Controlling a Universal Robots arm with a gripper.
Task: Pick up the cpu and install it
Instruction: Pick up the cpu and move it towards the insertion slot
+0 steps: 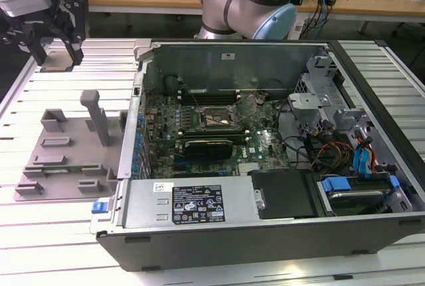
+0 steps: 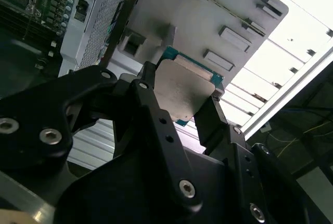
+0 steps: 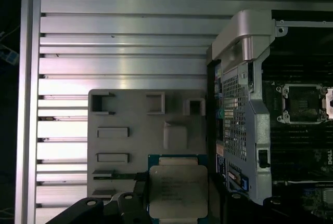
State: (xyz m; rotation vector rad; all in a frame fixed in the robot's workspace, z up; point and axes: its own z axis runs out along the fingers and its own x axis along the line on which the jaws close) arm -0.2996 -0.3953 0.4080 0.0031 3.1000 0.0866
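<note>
Your pincer (image 1: 58,46) is clamped on two edges of the cpu (image 2: 184,91), above the grey tray (image 3: 125,146) and well apart from the motherboard socket (image 1: 216,119). A slip or tilt in that narrow grip risks a drop or a crooked seating.

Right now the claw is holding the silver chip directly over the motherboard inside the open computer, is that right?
Not quite. The gripper does hold the cpu, but not over the motherboard. The first wrist view shows the chip outside the computer case, with the grey tray behind it.
</note>
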